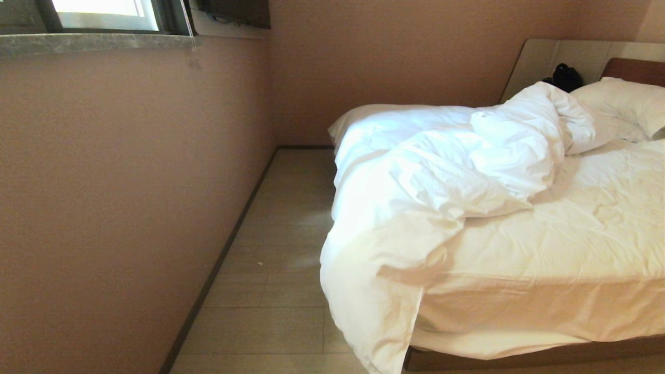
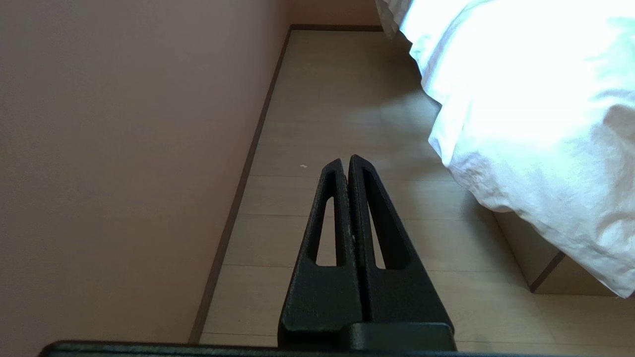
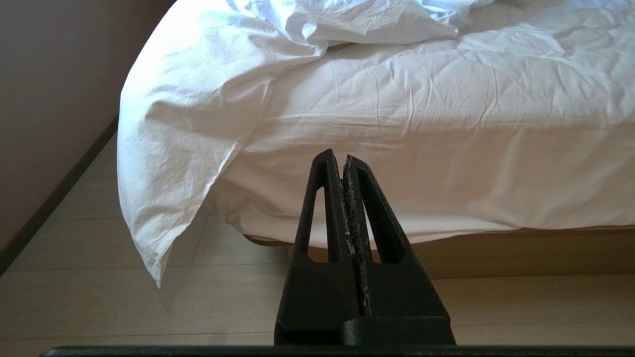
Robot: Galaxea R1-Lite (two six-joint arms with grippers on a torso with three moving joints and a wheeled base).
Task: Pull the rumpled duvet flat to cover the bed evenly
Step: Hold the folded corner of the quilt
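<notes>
- Head view: the duvet [image 1: 441, 176], thick, puffy and plain white, is seen bunched in soft crumpled folds along the bed's [image 1: 519, 357] left side, with one limp corner draped over the near left edge toward the floor [image 1: 280, 249].
- Right of the heap, a flatter, finely wrinkled white surface [image 1: 587, 228] is left exposed, falling over the near edge above the dark brown wooden base.
- A plump white pillow [image 1: 623, 104] is propped at the wooden headboard [image 1: 636, 70]; a small black object [image 1: 563, 78] is seen behind the duvet's peak.
- Pale plank flooring is bordered by a matte pinkish wall [image 1: 130, 182] with a dark skirting strip.
- Left wrist view: the left gripper [image 2: 346, 161], black and wedge-shaped with slotted fingers, is pressed together above the floor, beside the hanging duvet.
- Right wrist view: the right gripper [image 3: 338, 157] is likewise pressed together, empty, pointed at the bed's near edge.
</notes>
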